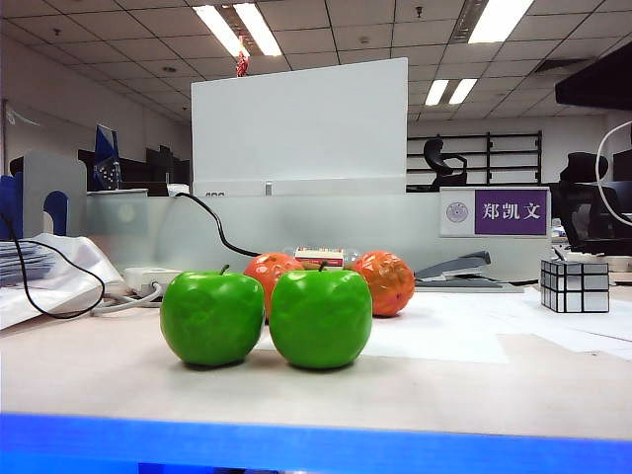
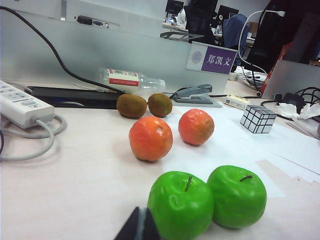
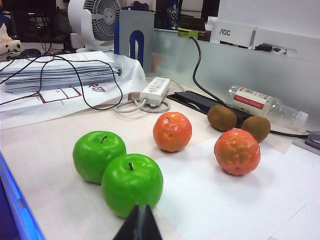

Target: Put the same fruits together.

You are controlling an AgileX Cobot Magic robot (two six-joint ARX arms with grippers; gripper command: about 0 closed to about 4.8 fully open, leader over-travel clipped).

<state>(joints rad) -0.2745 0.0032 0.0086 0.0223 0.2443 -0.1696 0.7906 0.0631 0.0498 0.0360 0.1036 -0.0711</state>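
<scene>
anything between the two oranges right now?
Nothing. In the left wrist view the stretch between the left orange and the right orange is bare table; the two kiwis sit behind that gap.

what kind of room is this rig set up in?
Most likely an open-plan office desk: purple-and-white desk nameplate on a frosted cubicle partition, grey stapler, black swivel chairs and fluorescent ceiling panels behind.

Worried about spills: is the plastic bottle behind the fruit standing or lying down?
Lying down: the bottle rests on its side behind the kiwis.
</scene>
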